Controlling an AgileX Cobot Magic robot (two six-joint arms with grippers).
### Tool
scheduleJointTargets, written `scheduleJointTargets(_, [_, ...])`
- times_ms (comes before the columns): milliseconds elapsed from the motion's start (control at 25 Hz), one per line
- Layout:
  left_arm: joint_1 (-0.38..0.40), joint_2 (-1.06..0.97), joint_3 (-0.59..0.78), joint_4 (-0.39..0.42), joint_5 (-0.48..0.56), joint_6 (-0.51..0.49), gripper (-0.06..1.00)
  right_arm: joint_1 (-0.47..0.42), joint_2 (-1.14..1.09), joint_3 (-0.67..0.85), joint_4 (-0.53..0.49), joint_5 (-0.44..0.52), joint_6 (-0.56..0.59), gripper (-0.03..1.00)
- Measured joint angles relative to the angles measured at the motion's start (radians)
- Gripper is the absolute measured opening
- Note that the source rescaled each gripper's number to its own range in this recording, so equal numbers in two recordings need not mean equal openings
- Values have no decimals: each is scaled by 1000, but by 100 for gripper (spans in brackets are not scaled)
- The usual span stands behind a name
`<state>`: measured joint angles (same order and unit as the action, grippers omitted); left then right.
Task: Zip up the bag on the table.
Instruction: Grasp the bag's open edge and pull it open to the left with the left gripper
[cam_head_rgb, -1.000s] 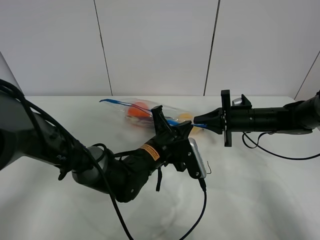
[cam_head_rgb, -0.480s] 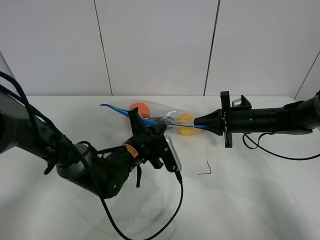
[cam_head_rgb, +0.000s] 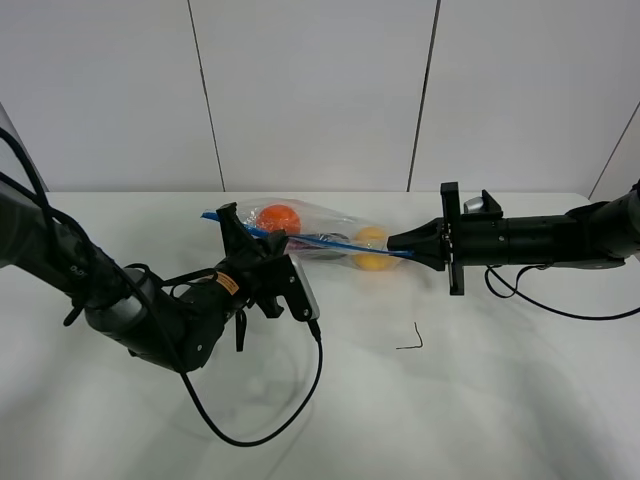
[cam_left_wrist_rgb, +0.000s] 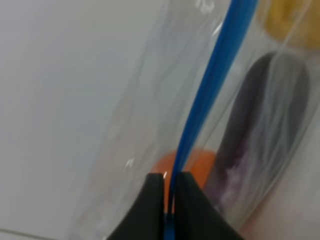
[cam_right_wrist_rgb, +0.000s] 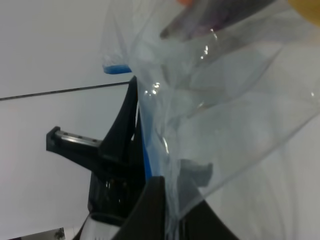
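The bag (cam_head_rgb: 320, 228) is clear plastic and lies lifted between my two grippers over the white table (cam_head_rgb: 500, 400). Inside it are an orange piece (cam_head_rgb: 279, 217), a dark purple piece (cam_left_wrist_rgb: 265, 125) and a yellow piece (cam_head_rgb: 371, 250). Its blue zipper strip (cam_head_rgb: 330, 241) runs taut from one gripper to the other. My left gripper (cam_head_rgb: 250, 232) is shut on the strip beside the orange piece, and in its wrist view the tips (cam_left_wrist_rgb: 170, 176) pinch the blue strip (cam_left_wrist_rgb: 210, 85). My right gripper (cam_head_rgb: 396, 242) is shut on the bag's right end, with plastic (cam_right_wrist_rgb: 200, 115) bunched between its fingers (cam_right_wrist_rgb: 150, 200).
A small black bent wire (cam_head_rgb: 411, 341) lies on the table in front of the right arm. The left arm's black cable (cam_head_rgb: 265, 425) loops over the near table. The right arm's cable (cam_head_rgb: 545, 303) trails at the right. A white panelled wall stands behind.
My left gripper has slid leftward along the blue strip, from next to the right gripper to beside the orange piece. The right gripper has held still.
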<state>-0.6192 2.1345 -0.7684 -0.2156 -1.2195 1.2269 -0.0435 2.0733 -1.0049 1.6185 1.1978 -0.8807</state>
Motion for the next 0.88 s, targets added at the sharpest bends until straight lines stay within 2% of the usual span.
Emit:
scheduleJointTargets(600, [196, 0, 0, 32, 0, 29, 0, 8, 0, 0, 9, 0, 2, 0])
scheduleJointTargets(880, [242, 0, 0, 50, 1, 31, 0, 11, 0, -3, 11, 3, 2, 0])
